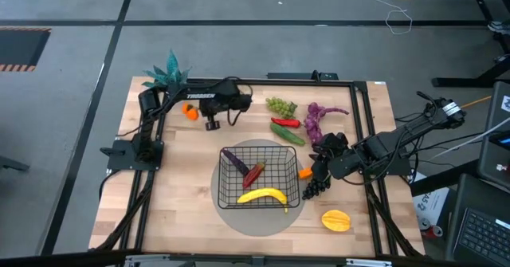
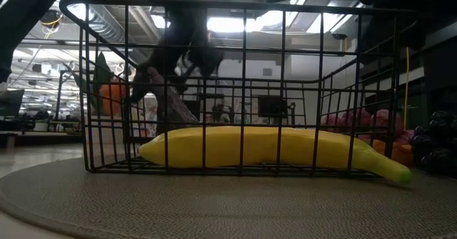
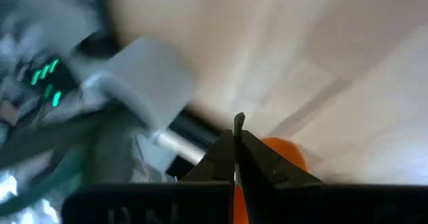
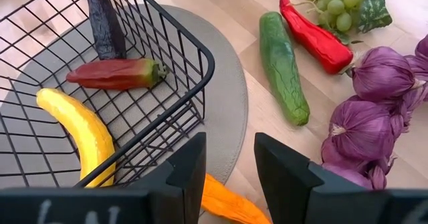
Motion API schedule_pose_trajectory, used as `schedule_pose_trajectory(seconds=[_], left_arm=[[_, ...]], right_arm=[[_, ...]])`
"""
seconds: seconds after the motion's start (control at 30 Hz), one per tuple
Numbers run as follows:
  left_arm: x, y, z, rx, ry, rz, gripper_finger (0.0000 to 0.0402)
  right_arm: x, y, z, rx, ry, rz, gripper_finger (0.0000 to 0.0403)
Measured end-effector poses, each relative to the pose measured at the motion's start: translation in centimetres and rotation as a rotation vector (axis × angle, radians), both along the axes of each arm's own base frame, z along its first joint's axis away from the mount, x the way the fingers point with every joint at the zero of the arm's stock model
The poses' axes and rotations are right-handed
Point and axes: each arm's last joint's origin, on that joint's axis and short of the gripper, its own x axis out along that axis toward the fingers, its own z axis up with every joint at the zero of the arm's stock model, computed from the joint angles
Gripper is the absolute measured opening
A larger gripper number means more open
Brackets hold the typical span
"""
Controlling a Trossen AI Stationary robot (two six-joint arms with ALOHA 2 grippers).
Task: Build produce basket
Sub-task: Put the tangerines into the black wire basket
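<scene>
1. Three pieces lie in the wire basket [image 1: 260,175]: a banana [image 1: 263,195], a reddish pepper [image 4: 117,73] and an eggplant [image 1: 233,160].
2. Right claw [image 4: 229,170], released, hovers just right of the basket over a carrot [image 4: 224,200].
3. Left claw [image 3: 237,154], clenched, moves above the surface's upper left with an orange [image 1: 190,112] at its fingertips.
4. Cucumber [image 4: 283,67], red chili [image 4: 314,37], green grapes [image 1: 280,105] and starfruit [image 1: 335,219] lie outside.
</scene>
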Motion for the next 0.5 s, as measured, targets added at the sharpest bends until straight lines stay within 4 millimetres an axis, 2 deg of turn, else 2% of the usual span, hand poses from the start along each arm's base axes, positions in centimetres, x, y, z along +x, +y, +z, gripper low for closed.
schedule_pose_trajectory(seconds=[0.13, 0.23, 0.33, 0.5], left_arm=[[1.5, -0.5, 4.1, 0.146, -0.197, 0.046, 0.0001], [2.6, -1.7, 6.9, 0.177, -0.319, 0.029, 0.0000], [3.6, -3.6, 10.5, 0.219, -0.460, -0.026, 0.0000], [4.9, -7.7, 14.8, 0.277, -0.711, -0.135, 0.0000]], right_arm=[[0.0, 0.0, 0.0, -0.009, -0.004, -0.006, 0.0131], [0.0, 0.0, 0.0, -0.014, -0.002, 0.000, 0.0131], [0.0, 0.0, 0.0, -0.015, -0.001, 0.002, 0.0131], [0.0, -0.1, 0.0, -0.020, -0.004, -0.001, 0.0131]])
